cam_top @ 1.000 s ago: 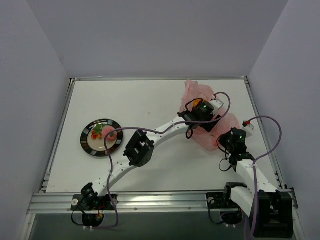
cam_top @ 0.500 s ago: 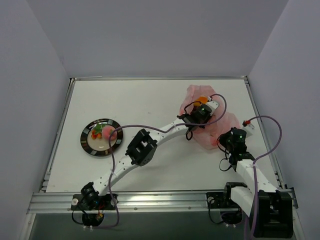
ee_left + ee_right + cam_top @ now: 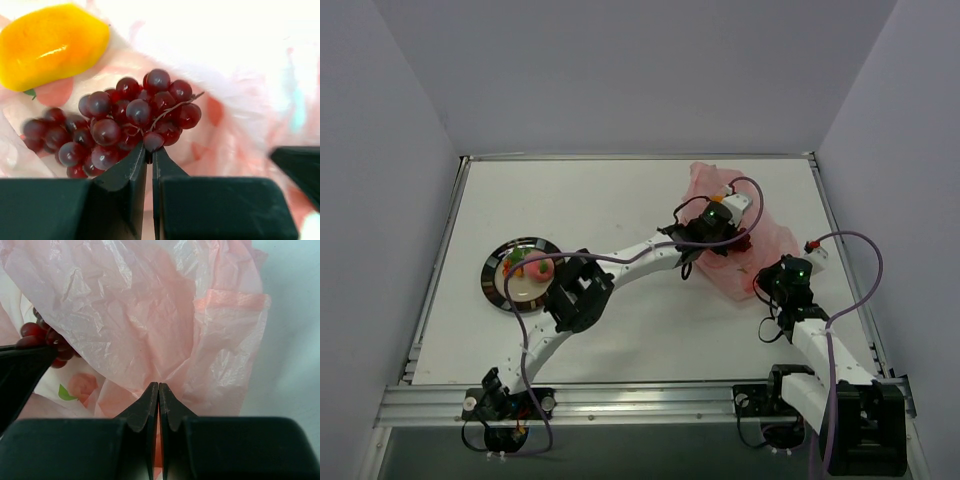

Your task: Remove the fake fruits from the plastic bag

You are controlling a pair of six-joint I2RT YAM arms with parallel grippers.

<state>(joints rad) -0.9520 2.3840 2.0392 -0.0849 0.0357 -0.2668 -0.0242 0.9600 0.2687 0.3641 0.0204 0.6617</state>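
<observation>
The pink plastic bag [image 3: 758, 250] lies crumpled at the table's right. Inside it, the left wrist view shows a bunch of dark red grapes [image 3: 125, 120] and a yellow-orange fruit [image 3: 50, 45] beyond them. My left gripper [image 3: 150, 146] is shut on a grape at the bunch's near edge; from above it reaches into the bag [image 3: 732, 238]. My right gripper [image 3: 158, 386] is shut on a fold of the bag's plastic [image 3: 165, 325] at its near right edge [image 3: 765, 282]. A round pink-red fruit [image 3: 539, 268] and a small red-and-green piece [image 3: 513, 262] sit on the plate.
The dark-rimmed plate [image 3: 492, 285] stands at the table's left, with my left arm's elbow [image 3: 575, 298] close beside it. Grey walls enclose the table on three sides. The grapes [image 3: 45, 337] also show past the bag's film in the right wrist view.
My left jaws have closed from wide open onto the grape bunch inside the bag. The left arm's elbow has swung left toward the plate. The right gripper has kept its hold.
</observation>
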